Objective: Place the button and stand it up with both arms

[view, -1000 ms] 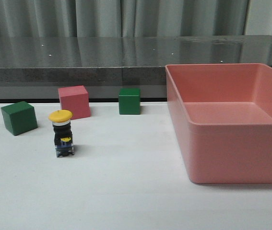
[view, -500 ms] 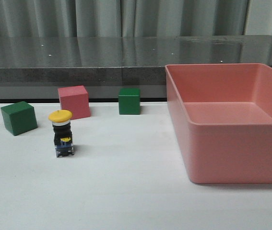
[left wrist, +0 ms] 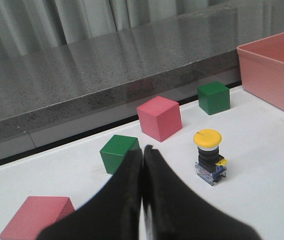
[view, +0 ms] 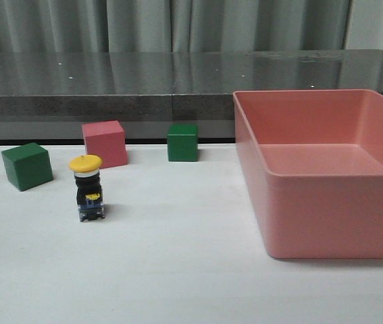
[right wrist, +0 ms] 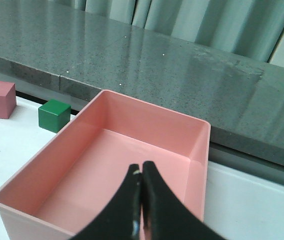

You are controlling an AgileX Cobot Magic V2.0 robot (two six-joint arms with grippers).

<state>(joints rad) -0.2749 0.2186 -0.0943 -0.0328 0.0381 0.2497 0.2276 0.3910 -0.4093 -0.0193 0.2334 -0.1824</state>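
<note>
The button (view: 88,190), with a yellow cap, black body and clear-blue base, stands upright on the white table at the left. It also shows in the left wrist view (left wrist: 209,155), standing apart from the gripper. My left gripper (left wrist: 142,152) is shut and empty, held short of the button and in front of a green cube (left wrist: 118,152). My right gripper (right wrist: 141,172) is shut and empty, above the pink bin (right wrist: 46,165). Neither arm shows in the front view.
A large empty pink bin (view: 326,202) fills the right of the table. A green cube (view: 26,166), a pink cube (view: 104,143) and a second green cube (view: 182,142) stand behind the button. Another pink cube (left wrist: 36,217) lies near the left gripper. A dark counter runs behind.
</note>
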